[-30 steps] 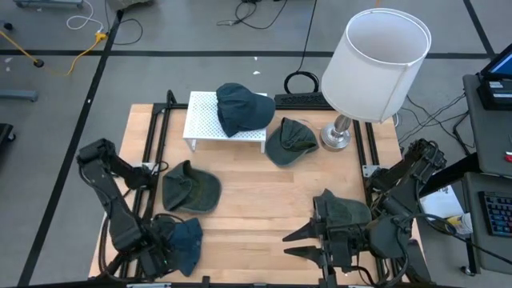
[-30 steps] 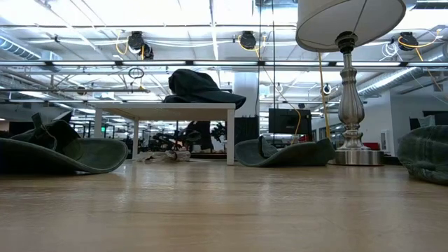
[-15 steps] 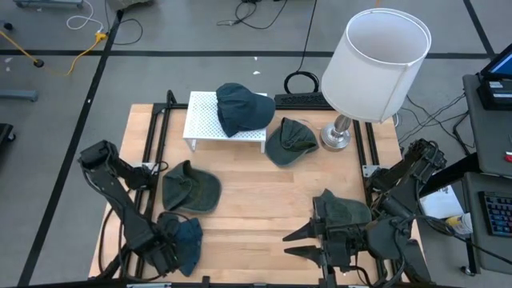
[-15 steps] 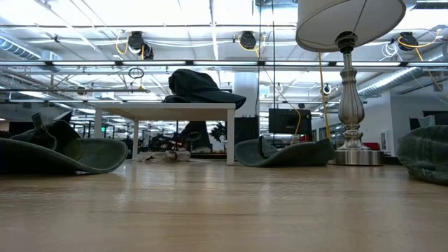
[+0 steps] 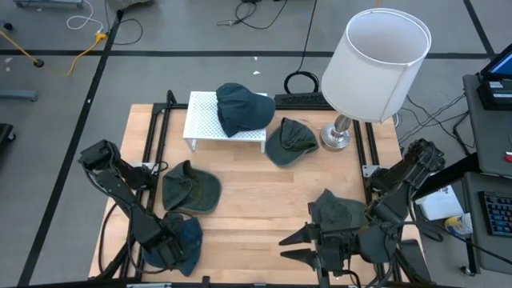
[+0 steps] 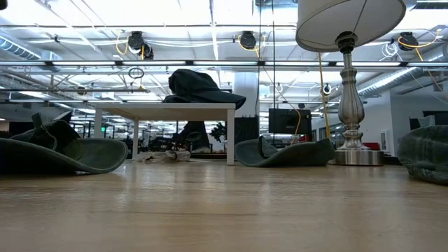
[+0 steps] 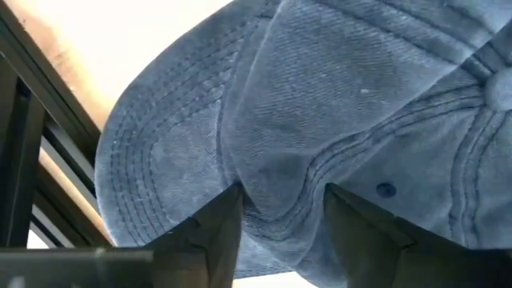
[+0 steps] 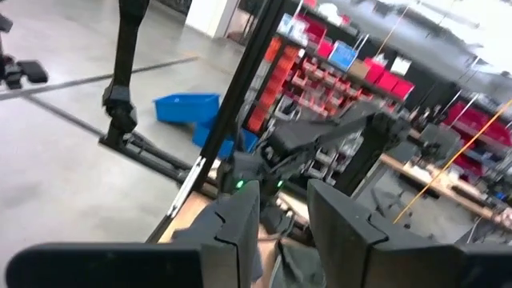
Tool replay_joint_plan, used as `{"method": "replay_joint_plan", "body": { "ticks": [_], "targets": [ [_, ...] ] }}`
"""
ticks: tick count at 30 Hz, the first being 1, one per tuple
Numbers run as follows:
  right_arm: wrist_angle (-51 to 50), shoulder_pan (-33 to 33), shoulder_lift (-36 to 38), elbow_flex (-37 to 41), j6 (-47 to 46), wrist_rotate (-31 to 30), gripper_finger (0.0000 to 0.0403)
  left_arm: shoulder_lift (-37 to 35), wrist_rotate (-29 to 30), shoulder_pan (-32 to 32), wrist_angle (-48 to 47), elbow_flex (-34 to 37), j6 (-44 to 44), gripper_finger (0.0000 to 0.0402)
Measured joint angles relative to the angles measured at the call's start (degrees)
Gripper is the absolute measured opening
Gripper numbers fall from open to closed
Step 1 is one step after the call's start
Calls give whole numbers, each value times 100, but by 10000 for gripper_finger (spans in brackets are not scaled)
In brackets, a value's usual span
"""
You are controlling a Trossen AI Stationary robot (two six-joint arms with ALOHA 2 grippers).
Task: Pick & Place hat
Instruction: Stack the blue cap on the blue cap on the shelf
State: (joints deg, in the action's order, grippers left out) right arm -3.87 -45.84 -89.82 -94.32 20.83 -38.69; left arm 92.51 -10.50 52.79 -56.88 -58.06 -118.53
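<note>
Since a second ago, the left gripper has slid a little farther onto the blue hat at the near left corner of the table, its fingers drawing in, while the right arm has shifted slightly toward the table's middle. From above, the left arm runs from its base at the table's left edge, folded at the elbow, with the forearm slanting down toward the near edge and the wrist pitched low over the blue hat. In the left wrist view the two dark fingers straddle a raised fold of the hat's blue fabric, partly closed around it and touching the cloth; whether the pinch is firm cannot be told. The right gripper sits at the near right, pointing toward the table's middle, its jaws narrowly apart and holding nothing, beside a grey-green hat. Another dark hat lies on the white stand; two more hats lie on the wood, one near a lamp and the other at the table's left.
</note>
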Motion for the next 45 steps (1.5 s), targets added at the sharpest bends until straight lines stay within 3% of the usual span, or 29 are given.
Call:
{"method": "replay_joint_plan", "body": {
  "ticks": [11, 16, 24, 31, 38, 45],
  "targets": [
    [596, 0, 0, 192, 602, -4, 100, 0, 4, -22, -1, 2, 358, 14],
    [633, -37, 0, 192, 556, -16, 100, -288, 282, -124, 24, -59, 600, 5],
    [700, -182, 0, 192, 231, -62, 100, -1457, 2097, -255, 55, -212, 889, 3],
    [1009, -300, 2, 192, -430, -874, 100, -2645, 3513, -257, 604, -224, 1613, 2],
    [1014, -214, 2, 192, -1272, -1226, 106, -3633, 4718, -262, 1273, -225, 2932, 1],
    [1011, 233, 2, 192, -2818, -1225, 163, -4271, 5068, -377, 2808, -225, 5134, 1]
  ]
}}
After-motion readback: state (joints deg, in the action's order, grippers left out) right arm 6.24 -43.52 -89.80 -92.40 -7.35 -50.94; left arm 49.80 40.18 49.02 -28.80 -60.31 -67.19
